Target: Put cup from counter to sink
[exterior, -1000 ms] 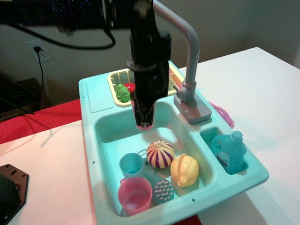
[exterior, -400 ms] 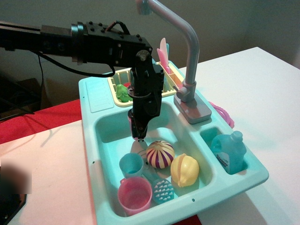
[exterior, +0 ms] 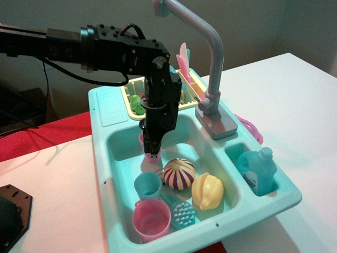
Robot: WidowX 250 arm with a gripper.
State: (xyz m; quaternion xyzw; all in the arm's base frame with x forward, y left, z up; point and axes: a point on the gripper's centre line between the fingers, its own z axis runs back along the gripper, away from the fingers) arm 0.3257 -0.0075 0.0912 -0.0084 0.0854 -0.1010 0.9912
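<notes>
The small pink cup (exterior: pixel 151 157) is low inside the teal sink (exterior: pixel 121 143), near its back left part. My gripper (exterior: pixel 151 150) reaches down from the black arm and is shut on the cup. The fingers cover most of it, so pink shows only at their left side and below their tips. I cannot tell whether the cup's base touches the sink floor. The counter's ribbed patch (exterior: pixel 113 107) at the back left has nothing on it.
In the sink in front of the gripper lie a striped ball (exterior: pixel 179 173), a yellow toy (exterior: pixel 207 191), a light-blue cup (exterior: pixel 147 185), a wider pink cup (exterior: pixel 151 219) and a teal brush (exterior: pixel 182 214). The grey faucet (exterior: pixel 213 84) stands right. A yellow rack (exterior: pixel 136 90) stands behind.
My gripper came down with the cup from above the sink's back edge into the basin, then shifted slightly left. More pink now shows around the fingers.
</notes>
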